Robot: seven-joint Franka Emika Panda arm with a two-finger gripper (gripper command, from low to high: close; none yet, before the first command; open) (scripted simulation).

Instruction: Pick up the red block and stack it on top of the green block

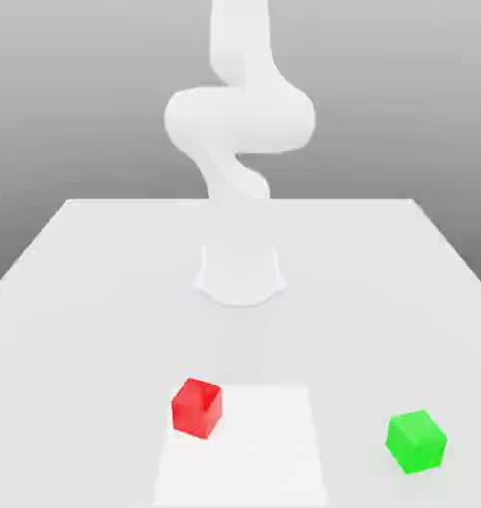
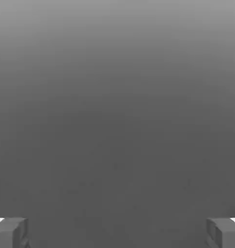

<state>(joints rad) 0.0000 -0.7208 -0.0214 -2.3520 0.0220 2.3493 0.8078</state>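
From the exterior view, the red block (image 1: 196,407) sits on the white counter (image 1: 105,298) toward the near edge, a shade to the exterior view's left of centre, at the corner of a paler square patch (image 1: 264,446). The green block (image 1: 417,441) rests well apart from it, off toward the exterior view's right, with bare surface between the two. The pale arm (image 1: 239,119) rises behind them, coiled high above its round base (image 1: 240,276), nowhere near either cube. Over to the hand view: the gripper (image 2: 117,232) looks out at plain grey, its fingertips (image 2: 10,232) at opposite edges, so the jaws are spread wide and hold nothing. The pickup looks not yet begun. To do it well, I'd centre over the red cube, square the jaws to its flat faces, then descend straight so neither finger nudges it.
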